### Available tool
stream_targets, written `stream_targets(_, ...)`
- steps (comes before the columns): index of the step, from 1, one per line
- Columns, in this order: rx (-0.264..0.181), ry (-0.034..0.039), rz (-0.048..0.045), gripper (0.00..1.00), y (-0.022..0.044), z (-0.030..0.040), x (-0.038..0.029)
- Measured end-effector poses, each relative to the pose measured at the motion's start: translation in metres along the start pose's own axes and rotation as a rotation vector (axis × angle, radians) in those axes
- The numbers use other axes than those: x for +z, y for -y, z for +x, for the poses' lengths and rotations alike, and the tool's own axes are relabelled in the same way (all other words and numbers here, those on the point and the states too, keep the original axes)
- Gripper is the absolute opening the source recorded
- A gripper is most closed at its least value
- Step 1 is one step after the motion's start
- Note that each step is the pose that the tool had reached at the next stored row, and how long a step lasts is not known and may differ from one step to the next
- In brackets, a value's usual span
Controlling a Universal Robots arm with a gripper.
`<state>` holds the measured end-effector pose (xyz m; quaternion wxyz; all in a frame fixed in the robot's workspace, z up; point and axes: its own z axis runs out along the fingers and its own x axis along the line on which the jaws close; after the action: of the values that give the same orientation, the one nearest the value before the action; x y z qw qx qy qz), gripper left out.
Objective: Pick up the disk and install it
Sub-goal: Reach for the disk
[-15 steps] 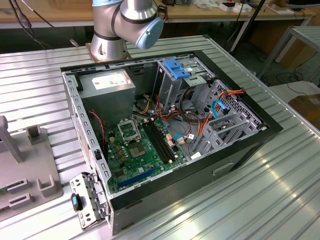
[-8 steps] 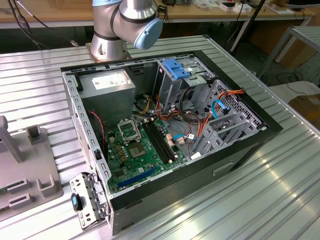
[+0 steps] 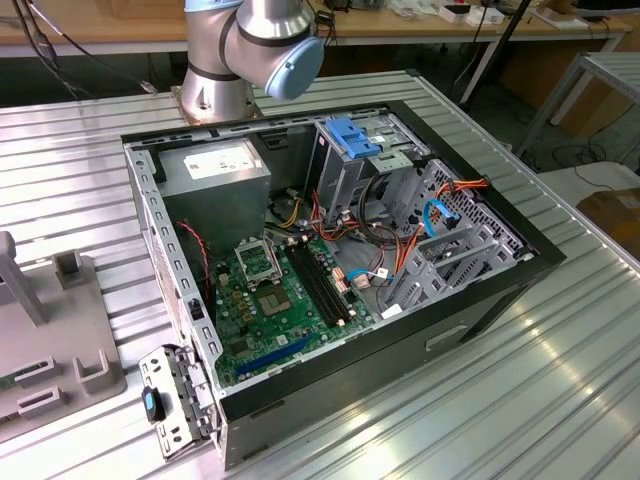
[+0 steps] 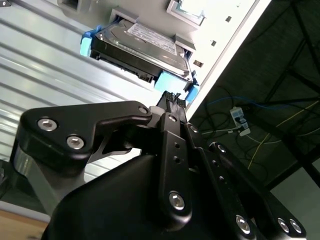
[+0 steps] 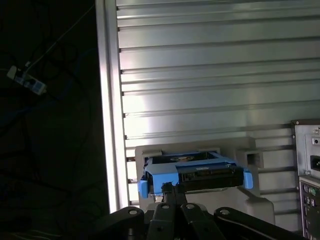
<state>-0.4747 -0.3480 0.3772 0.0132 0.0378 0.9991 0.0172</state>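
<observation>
Ribbed aluminium table [image 3: 560, 380] carried an open computer case [image 3: 480, 300], lying on its side with the green motherboard [image 3: 270, 300] exposed. Inside the case, a grey power-supply box [image 3: 215, 170] sat in the corner nearest the arm's base [image 3: 215, 85], and a metal cage with a blue handle [image 3: 350, 135] stood beside that box. The disk [image 5: 195, 172] stood outside the case, upright in a grey holder [image 5: 250, 200] near the case's rear panel [image 5: 307, 170], with the table's edge on the far side of it from the case. In the second wrist view the disk [image 4: 145, 42] showed its white label and blue side rails. The gripper [image 5: 170, 188] hung right at the disk's near end, away from the case; in the second wrist view the gripper [image 4: 172, 97] sat at the blue rail. It was clenched shut, holding nothing.
</observation>
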Motion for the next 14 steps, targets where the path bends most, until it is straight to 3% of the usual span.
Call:
stream_targets(10, 0.0, -0.0009, 0.0004, 0.11, 0.0025, 0.0014, 0.01)
stream_targets(14, 0.0, -0.0006, 0.0003, 0.11, 0.0027, 0.0006, 0.0105)
